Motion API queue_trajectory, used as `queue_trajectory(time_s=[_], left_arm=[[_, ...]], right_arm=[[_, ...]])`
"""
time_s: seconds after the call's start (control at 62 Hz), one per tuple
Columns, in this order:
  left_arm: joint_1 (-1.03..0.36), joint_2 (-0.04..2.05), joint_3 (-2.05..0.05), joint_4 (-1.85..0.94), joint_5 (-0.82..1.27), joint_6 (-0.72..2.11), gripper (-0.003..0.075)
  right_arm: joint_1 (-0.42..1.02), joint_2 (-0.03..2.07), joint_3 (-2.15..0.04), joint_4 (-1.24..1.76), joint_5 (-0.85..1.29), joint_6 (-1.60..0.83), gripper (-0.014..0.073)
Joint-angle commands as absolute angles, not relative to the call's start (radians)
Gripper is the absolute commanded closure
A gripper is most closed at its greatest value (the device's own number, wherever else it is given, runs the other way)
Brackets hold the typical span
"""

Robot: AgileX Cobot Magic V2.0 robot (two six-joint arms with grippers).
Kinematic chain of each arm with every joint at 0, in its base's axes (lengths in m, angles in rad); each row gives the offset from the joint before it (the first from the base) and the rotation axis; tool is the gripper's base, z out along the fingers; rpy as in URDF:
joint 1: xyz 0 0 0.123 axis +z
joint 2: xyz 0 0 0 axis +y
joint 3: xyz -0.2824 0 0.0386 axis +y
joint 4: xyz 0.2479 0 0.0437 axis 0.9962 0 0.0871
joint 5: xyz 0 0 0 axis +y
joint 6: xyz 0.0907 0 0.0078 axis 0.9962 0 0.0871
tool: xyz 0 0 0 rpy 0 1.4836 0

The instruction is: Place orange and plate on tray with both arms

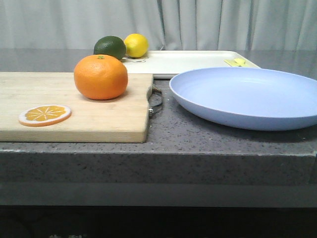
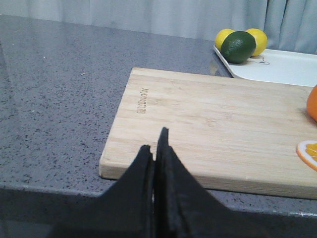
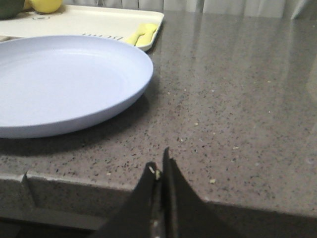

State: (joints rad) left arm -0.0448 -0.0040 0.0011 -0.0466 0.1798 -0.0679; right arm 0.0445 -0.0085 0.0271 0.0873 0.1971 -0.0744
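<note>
The orange (image 1: 100, 77) sits on the wooden cutting board (image 1: 74, 116) at the left; only its edge (image 2: 312, 104) shows in the left wrist view. The pale blue plate (image 1: 247, 96) lies on the counter at the right, also in the right wrist view (image 3: 64, 84). The cream tray (image 1: 188, 62) lies behind both, also in the wrist views (image 2: 277, 67) (image 3: 89, 20). My left gripper (image 2: 154, 141) is shut and empty, at the board's near edge. My right gripper (image 3: 159, 166) is shut and empty, over the counter's front edge beside the plate. Neither gripper shows in the front view.
A flat orange slice (image 1: 45, 115) lies on the board's near left. A dark green lime (image 1: 110, 47) and a yellow lemon (image 1: 135, 45) sit at the tray's left end. A small yellow item (image 1: 236, 62) lies on the tray's right end. A curtain hangs behind the counter.
</note>
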Motion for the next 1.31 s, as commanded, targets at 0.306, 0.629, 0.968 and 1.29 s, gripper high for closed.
queue_trajectory(time_s=[0.306,0.629,0.968,1.29], left_arm=[[-0.044,-0.023,0.006,-0.052,0.08,-0.076,0.0738],[-0.044,-0.02,-0.073,-0.059,-0.129,-0.076,0.0738],[-0.044,0.452,-0.475,0.016,0.105,-0.074,0.0738],[-0.044,0.659,-0.558,0.016,0.034,-0.074,0.0737]], right_arm=[[0.043,-0.027,0.023,0.085,0.006,-0.081,0.0653],[0.043,-0.021,-0.093,0.085,0.019,-0.08,0.0653],[0.043,0.45,-0.59,0.169,0.273,-0.079,0.0653],[0.043,0.694,-0.725,0.17,0.234,-0.079,0.063]])
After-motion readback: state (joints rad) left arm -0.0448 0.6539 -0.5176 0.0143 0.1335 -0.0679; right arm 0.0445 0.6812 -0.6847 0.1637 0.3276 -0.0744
